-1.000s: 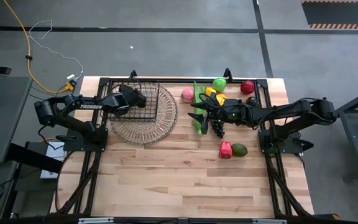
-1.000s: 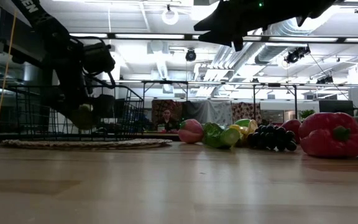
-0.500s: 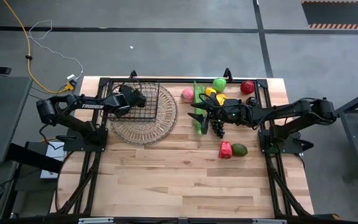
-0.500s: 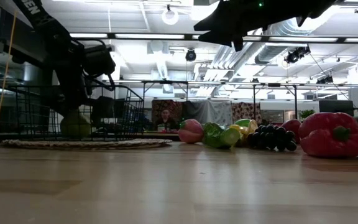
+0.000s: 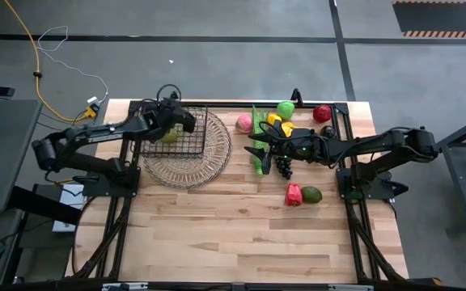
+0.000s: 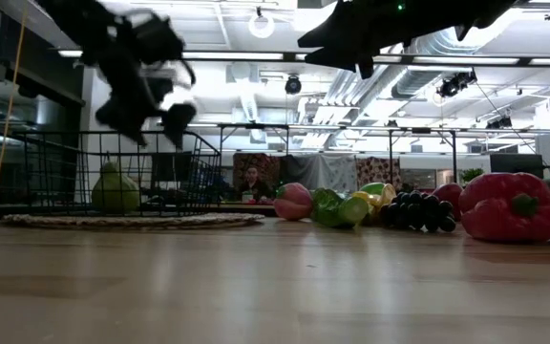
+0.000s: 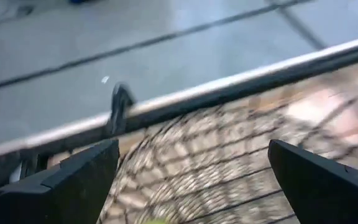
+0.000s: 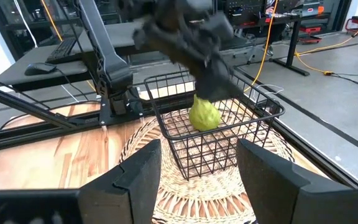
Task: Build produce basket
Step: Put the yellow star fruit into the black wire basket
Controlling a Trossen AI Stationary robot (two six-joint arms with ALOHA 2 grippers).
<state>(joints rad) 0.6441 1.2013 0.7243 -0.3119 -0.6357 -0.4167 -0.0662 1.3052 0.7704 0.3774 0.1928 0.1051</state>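
Note:
A yellow-green pear-like fruit lies on the floor of the black wire basket. The fruit also shows in the low view and the right wrist view. My left gripper is open and empty above the basket's far left part, raised clear of it. My right gripper is open and empty, held high over the produce pile. The pile holds a pink peach, a green apple, purple grapes and a long green stalk.
The basket stands on a round woven wicker tray at the table's far left. A red apple lies at the far right. A red pepper and an avocado lie nearer. Bare wood fills the table's near half.
My left gripper has let go of the yellow-green fruit, which dropped onto the basket's floor and stays there. The gripper has then risen out of the basket and shifted a little toward the table's far edge.

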